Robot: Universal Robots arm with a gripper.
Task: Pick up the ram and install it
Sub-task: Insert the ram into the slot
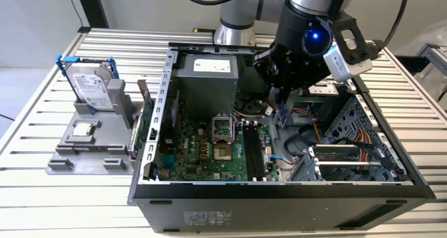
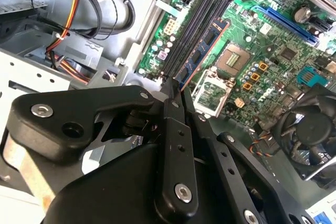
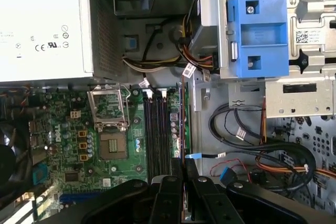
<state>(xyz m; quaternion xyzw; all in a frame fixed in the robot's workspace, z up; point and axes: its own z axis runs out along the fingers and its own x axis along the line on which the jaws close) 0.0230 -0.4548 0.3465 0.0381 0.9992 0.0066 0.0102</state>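
The gripper [image 2: 176,92] has its two black, screw-studded fingers [image 2: 174,129] closed to a narrow gap, pinching one end of the ram [image 2: 208,40]. The thin flat stick juts out past the fingertips, and its blue face carries small dark chips and a reddish edge. In the first wrist view the ram [image 3: 184,124] shows edge-on as a slim reddish-brown line at the outer edge of the row of long black slots [image 3: 157,129]; whether it touches a slot cannot be told. The slots sit on a glossy green motherboard [image 3: 68,145] dotted with round capacitors, beside a square socket [image 3: 113,146] with its shiny metal frame flipped up. A matt grey power supply [image 3: 42,30] and a blue plastic bracket [image 3: 261,24] lie beyond. In the exterior view the arm reaches down into the open black case [image 1: 279,199]. The hard drive [image 1: 94,86] stands upright, well apart, on the ribbed metal table [image 1: 42,196].
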